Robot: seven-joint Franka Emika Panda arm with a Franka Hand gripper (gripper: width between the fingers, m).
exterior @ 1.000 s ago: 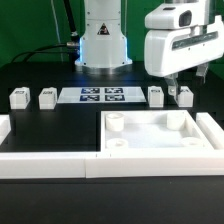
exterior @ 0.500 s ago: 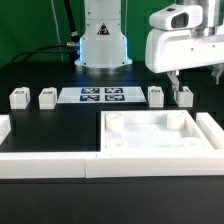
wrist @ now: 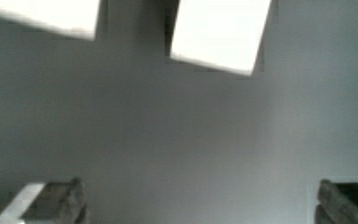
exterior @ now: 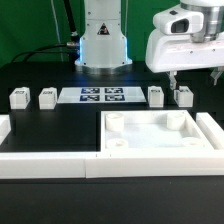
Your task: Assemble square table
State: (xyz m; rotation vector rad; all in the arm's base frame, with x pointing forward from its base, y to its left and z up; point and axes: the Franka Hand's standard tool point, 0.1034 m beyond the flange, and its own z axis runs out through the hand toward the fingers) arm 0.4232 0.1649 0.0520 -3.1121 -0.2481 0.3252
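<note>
Black tabletop (exterior: 50,130) fills the workspace, edged at the front and sides by long white bars (exterior: 50,165). As far as the views show, no part of the assembly is done. The square panel (exterior: 150,130) lies flat with its rim up, near the front on the exterior view's right, and its round corner sockets (exterior: 117,124) are bare. All four pegs stand loose in a row behind it. The far-left leg peg (exterior: 18,98) and second leg peg (exterior: 46,97) are on the exterior view's left of the marker board (exterior: 102,96), and the third leg peg (exterior: 156,96) and fourth leg peg (exterior: 183,96) are on its right. By my reckoning every pick and every insertion is yet to do.

The gripper (exterior: 193,78) hangs above the right end of that row, clear of both pegs and holding nothing. In the wrist view its fingertips (wrist: 48,200) show wide apart with only dark surface between them, so the claw is spread. Two pale shapes (wrist: 220,35) beyond them are too blurred to name.

Room is tight here: the third and fourth pegs stand near each other, so a spread claw lowered onto one could brush its neighbour. The panel's back rim lies near the pegs, and a side bar sits just beside its right edge. Open black surface on the exterior view's left of the panel offers the freest space — the robot base (exterior: 102,40) stands well behind the marker board.
</note>
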